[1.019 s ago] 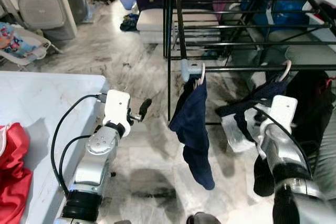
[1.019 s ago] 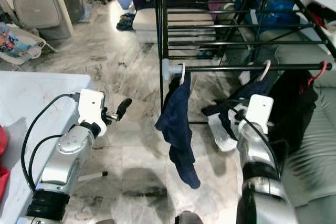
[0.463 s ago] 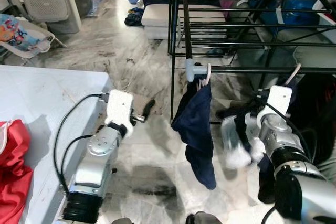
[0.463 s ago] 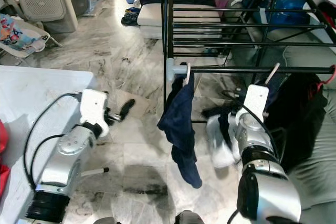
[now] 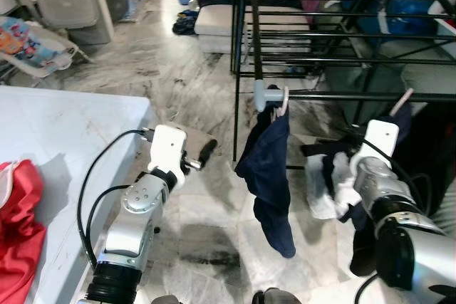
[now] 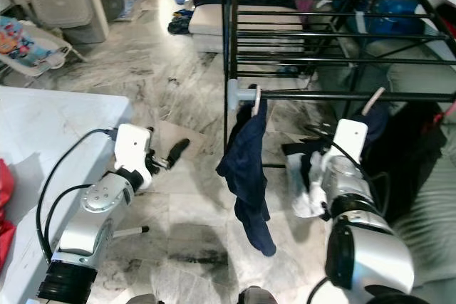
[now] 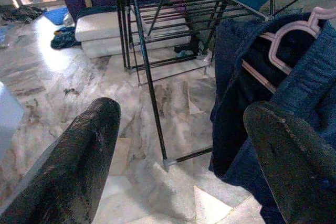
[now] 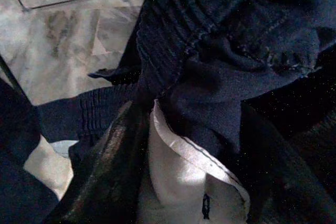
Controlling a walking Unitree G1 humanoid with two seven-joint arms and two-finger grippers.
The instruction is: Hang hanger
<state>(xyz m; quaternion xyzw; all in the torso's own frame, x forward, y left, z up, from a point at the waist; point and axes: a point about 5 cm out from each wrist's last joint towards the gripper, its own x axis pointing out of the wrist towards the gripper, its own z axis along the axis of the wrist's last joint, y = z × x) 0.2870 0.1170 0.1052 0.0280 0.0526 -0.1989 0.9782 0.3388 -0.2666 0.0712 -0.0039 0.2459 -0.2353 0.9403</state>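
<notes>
A black drying rack [image 5: 342, 95] stands ahead. From its front rail a navy garment [image 5: 271, 169] hangs on a pale pink hanger [image 5: 283, 99]. To the right, my right gripper [image 8: 194, 182] is shut on a bunched navy and white garment [image 5: 324, 183]. That garment sits on a second pink hanger, whose hook [image 5: 403, 98] reaches the rail; I cannot tell whether it rests over it. My left gripper [image 5: 203, 153] is open and holds nothing. It hovers over the floor, left of the hung navy garment [image 7: 283, 103].
A white table [image 5: 64, 147] at my left carries a red cloth [image 5: 18, 226]. A dark garment [image 6: 406, 147] hangs at the rack's right end, above a grey couch [image 6: 427, 226]. A grey appliance [image 5: 71, 5], a baby seat [image 5: 25, 40] and a white cushion [image 5: 214, 23] stand beyond.
The head camera shifted slightly. The garment in my right gripper swung and has settled closer to the wrist. The left arm has hardly moved.
</notes>
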